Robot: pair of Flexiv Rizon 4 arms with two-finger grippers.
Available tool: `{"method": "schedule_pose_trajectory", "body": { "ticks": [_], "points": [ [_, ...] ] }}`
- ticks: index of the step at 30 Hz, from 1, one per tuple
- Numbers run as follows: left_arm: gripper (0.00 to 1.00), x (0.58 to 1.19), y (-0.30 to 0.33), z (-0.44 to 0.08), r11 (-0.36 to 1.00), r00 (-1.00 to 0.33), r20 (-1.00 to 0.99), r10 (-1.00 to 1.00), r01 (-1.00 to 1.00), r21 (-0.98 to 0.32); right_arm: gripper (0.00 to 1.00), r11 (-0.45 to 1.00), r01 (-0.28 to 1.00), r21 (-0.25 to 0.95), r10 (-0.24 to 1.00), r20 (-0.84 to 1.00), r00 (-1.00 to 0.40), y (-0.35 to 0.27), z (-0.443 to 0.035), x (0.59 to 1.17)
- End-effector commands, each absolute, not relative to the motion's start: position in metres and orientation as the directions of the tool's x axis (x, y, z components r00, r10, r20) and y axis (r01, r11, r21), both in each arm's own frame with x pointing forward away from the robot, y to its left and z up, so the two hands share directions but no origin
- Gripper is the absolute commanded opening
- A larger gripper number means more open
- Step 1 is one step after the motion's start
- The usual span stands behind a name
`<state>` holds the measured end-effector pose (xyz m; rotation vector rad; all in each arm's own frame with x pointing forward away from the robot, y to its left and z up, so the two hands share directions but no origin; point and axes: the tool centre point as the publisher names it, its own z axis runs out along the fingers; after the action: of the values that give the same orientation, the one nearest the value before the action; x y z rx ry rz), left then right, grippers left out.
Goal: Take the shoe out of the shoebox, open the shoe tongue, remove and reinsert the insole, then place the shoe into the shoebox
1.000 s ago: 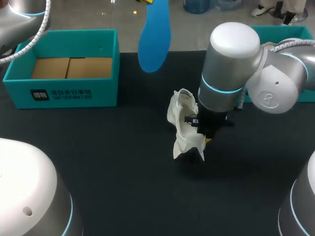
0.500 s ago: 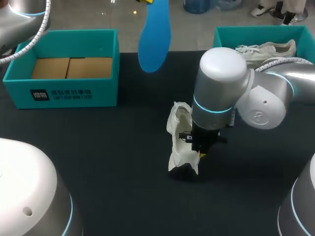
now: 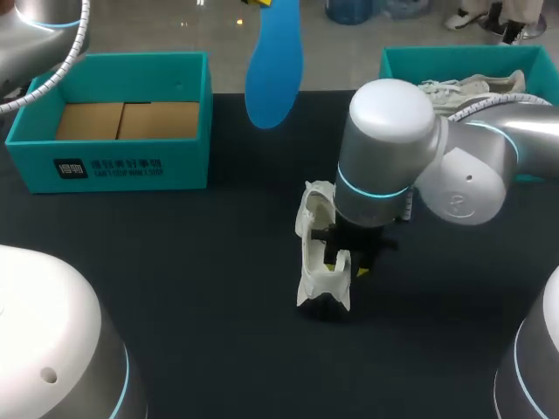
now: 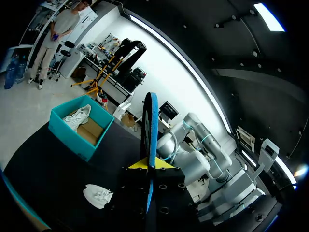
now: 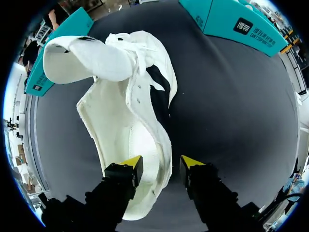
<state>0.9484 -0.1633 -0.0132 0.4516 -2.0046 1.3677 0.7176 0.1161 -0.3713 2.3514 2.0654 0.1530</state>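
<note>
Shoe wall [image 5: 161, 145] sits between spread right fingers [image 5: 126, 165], left fingers [image 4: 137, 165] pinching insole [image 4: 152, 121].

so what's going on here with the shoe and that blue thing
The insole is out of the shoe. The left gripper holds the blue insole up in the air. The right gripper is down at the white shoe in the middle of the table, open, with the shoe's side wall between its fingers. The teal shoebox on the left has no shoe in it.
</note>
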Motion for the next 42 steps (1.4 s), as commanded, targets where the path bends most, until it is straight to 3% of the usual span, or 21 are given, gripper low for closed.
{"method": "schedule_pose_trajectory", "body": {
  "ticks": [1, 10, 29, 33, 42],
  "points": [
    [0.0, 0.95, -0.163, -0.014, 0.395, -0.722, 0.687, 0.084, -0.609, -0.688, 1.0, -0.123, 0.99, 0.071, 0.988, 0.099, 0.116, 0.093, -0.324, 0.717],
    [0.0, 0.95, -0.163, -0.014, 0.395, -0.722, 0.687, 0.084, -0.609, -0.688, 1.0, -0.067, 0.997, 0.041, 0.985, 0.163, 0.059, 0.077, -0.259, 0.74],
    [0.0, 0.95, -0.163, -0.014, 0.395, -0.722, 0.687, 0.084, -0.609, -0.688, 1.0, -0.067, 0.997, 0.041, 0.985, 0.163, 0.059, 0.077, -0.259, 0.74],
    [0.0, 0.95, -0.163, -0.014, 0.395, -0.722, 0.687, 0.084, -0.609, -0.688, 1.0, -0.13, 0.991, -0.028, 0.917, 0.377, 0.131, 0.074, -0.24, 0.747],
    [0.0, 0.95, -0.163, -0.014, 0.395, -0.722, 0.687, 0.084, -0.609, -0.688, 1.0, -0.172, 0.974, -0.15, 0.735, 0.638, 0.228, 0.1, -0.204, 0.754]
  ]
}}
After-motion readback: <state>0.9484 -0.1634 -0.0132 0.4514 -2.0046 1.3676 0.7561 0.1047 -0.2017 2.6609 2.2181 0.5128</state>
